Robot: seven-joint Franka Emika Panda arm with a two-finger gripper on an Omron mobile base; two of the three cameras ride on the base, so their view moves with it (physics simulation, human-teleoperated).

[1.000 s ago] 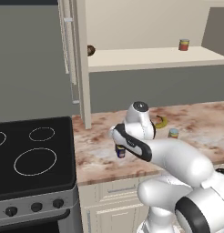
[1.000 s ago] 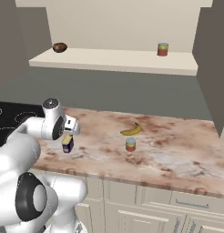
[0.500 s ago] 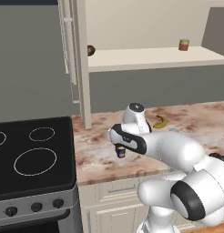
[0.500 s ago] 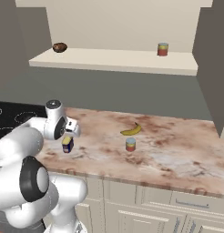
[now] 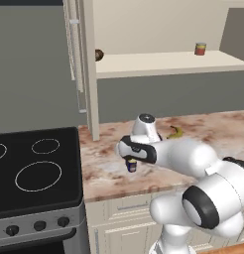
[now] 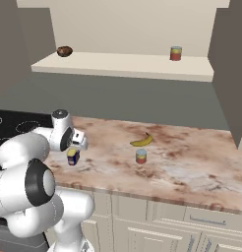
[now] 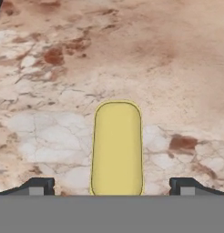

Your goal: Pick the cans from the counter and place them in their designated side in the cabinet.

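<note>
Fingers (image 7: 38, 185) spread wide, one tip each side of blue can (image 7: 117, 148), not touching it. Gripper (image 5: 130, 159) sits right over that can, which stands upright on counter (image 6: 192, 162) near stove (image 5: 34, 168). Orange can (image 6: 141, 156) stands further along counter, just beside banana (image 6: 142, 141). Cabinet (image 6: 123, 65) shelf above holds red can (image 6: 176, 53) & a dark round obj (image 6: 64, 50).

Mottled pink-brown and white marble counter (image 6: 192, 162); dark blue, yellow-labelled can (image 6: 73, 157); red-orange can (image 6: 140, 156) with pale blue top; yellow banana (image 6: 142, 141).
</note>
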